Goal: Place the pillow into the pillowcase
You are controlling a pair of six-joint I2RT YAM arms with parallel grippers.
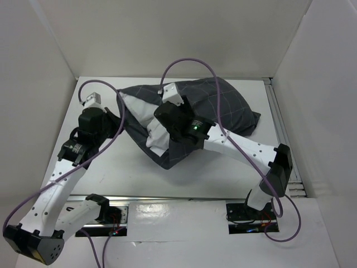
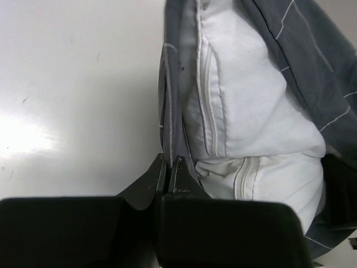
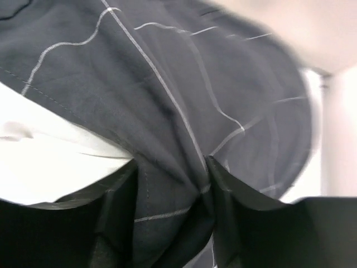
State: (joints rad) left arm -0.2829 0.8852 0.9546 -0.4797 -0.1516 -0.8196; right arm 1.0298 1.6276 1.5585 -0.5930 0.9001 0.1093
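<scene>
Top external view, left to right: high above the white table [image 1: 184, 173], my left gripper [image 2: 169, 162] is pinched tight on the hem of the pillowcase [image 1: 228, 106] at its open left end. The pillow [image 1: 136, 109] shows white in that mouth, mostly inside the dark checked cloth with its zipped edge still exposed. Just right of it, the fingers of my right gripper [image 3: 170, 164] stand partly apart with a bunched fold of the pillowcase squeezed between them, and the filled sack bulges away toward the table's far right corner.
</scene>
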